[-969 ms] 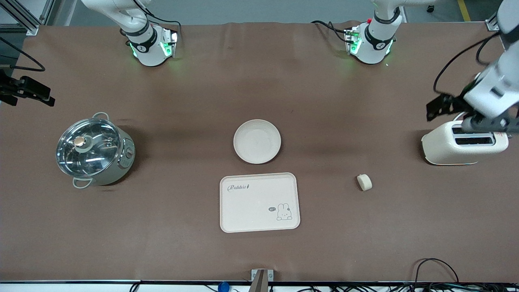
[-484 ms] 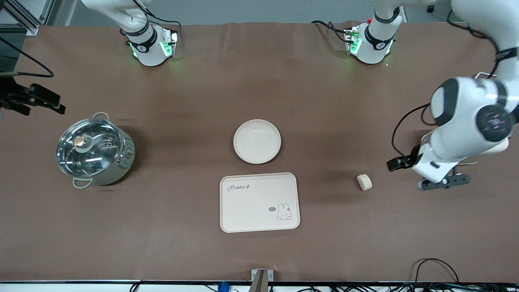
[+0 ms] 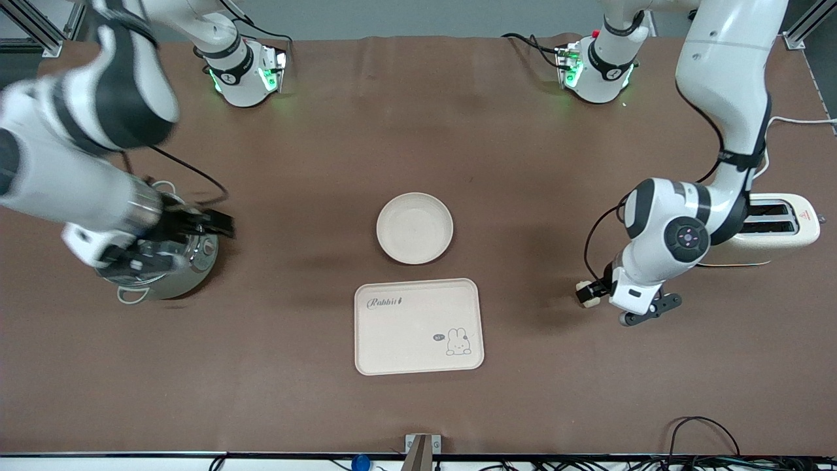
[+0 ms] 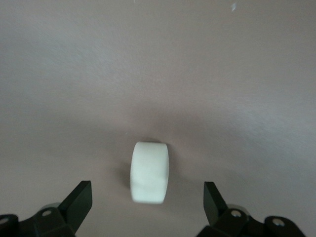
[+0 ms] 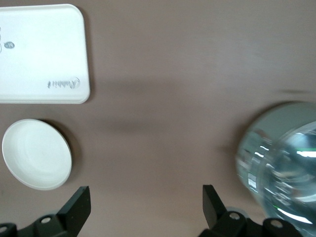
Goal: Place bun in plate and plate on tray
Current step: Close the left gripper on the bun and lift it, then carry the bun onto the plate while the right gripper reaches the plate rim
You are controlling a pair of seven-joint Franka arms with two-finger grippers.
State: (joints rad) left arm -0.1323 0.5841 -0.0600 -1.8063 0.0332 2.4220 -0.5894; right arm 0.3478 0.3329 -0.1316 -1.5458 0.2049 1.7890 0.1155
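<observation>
The bun (image 3: 590, 299) lies on the brown table toward the left arm's end, and shows pale cream in the left wrist view (image 4: 149, 172). My left gripper (image 4: 147, 191) is open just over it, with a finger on each side and not touching. The plate (image 3: 414, 227) sits empty at the table's middle. The tray (image 3: 418, 326) lies empty just nearer the front camera than the plate. My right gripper (image 5: 145, 196) is open and empty, up in the air beside the pot. Its view shows the plate (image 5: 37, 154) and the tray (image 5: 42, 54).
A steel pot with a glass lid (image 3: 189, 268) stands toward the right arm's end, partly under the right arm; it also shows in the right wrist view (image 5: 281, 158). A cream toaster (image 3: 781, 226) stands toward the left arm's end, beside the left arm.
The left arm has swung from over the toaster down to the bun. The right arm has come in from the table's edge to over the pot.
</observation>
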